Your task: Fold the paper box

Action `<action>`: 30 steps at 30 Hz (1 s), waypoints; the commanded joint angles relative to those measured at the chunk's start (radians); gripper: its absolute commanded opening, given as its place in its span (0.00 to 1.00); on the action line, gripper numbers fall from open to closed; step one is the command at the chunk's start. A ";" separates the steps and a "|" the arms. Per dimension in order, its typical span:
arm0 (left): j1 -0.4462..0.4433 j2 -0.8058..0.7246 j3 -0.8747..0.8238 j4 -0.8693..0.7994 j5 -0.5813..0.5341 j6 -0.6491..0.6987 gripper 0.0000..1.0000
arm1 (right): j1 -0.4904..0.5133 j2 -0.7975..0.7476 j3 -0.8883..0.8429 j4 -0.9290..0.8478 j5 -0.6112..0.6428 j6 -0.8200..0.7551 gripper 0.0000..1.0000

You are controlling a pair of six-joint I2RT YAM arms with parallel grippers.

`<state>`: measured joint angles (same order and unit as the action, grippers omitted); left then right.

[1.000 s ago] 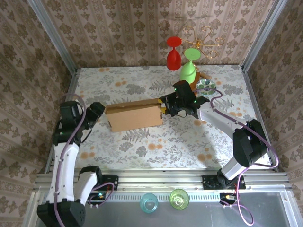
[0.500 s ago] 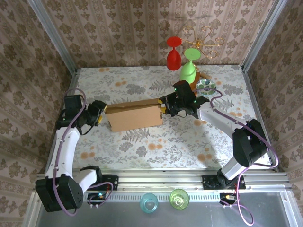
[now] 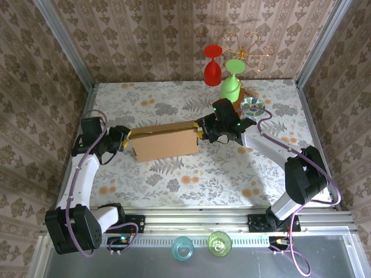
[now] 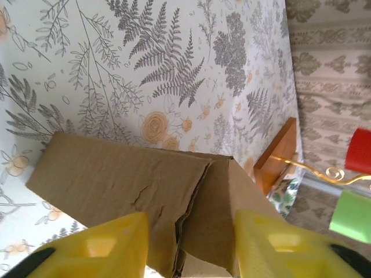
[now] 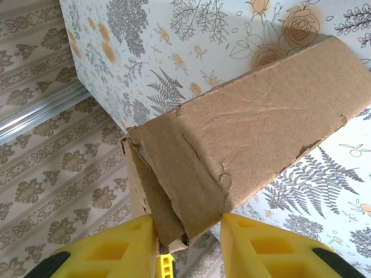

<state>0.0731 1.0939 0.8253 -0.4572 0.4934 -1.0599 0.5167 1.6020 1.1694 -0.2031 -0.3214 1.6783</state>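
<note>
The paper box [image 3: 165, 143], plain brown cardboard folded into a long low shape, lies across the middle of the table. My right gripper [image 3: 201, 133] holds its right end. In the right wrist view both yellow fingers [image 5: 122, 249] press on the torn end flaps of the box [image 5: 243, 139], so this gripper [image 5: 188, 243] is shut on it. My left gripper [image 3: 126, 139] is at the box's left end. In the left wrist view its yellow fingers [image 4: 98, 246] stand wide apart, and the gripper [image 4: 191, 246] is open around the creased corner of the box [image 4: 116, 179].
A red goblet [image 3: 213, 66] and a green goblet [image 3: 231, 84] hang from a gold wire rack [image 3: 252, 43] on a small wooden stand [image 3: 249, 92] at the back right, beside a patterned disc [image 3: 253, 105]. Two small cups [image 3: 182, 248] sit below the table's front rail.
My left arm has swung in toward the box, bringing its gripper up to the box's left end. The right gripper and the box have stayed put.
</note>
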 commanded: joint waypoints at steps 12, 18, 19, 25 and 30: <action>0.005 -0.053 -0.119 0.014 0.019 -0.007 0.16 | -0.002 0.003 -0.065 -0.100 -0.004 -0.052 0.22; 0.003 -0.073 -0.167 0.049 0.037 -0.025 0.08 | -0.006 -0.009 -0.097 -0.114 -0.005 -0.084 0.19; 0.002 -0.075 -0.169 0.054 0.042 -0.025 0.08 | -0.008 -0.008 -0.096 -0.119 -0.006 -0.098 0.17; -0.056 -0.096 -0.163 0.170 0.039 -0.037 0.07 | -0.046 0.005 -0.046 -0.134 -0.040 -0.297 0.14; -0.165 -0.141 -0.181 0.293 -0.003 -0.018 0.08 | -0.072 -0.019 -0.031 -0.147 -0.095 -0.580 0.16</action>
<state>-0.0364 0.9855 0.6666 -0.2302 0.4816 -1.0843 0.4454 1.5726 1.1461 -0.2569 -0.3725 1.3155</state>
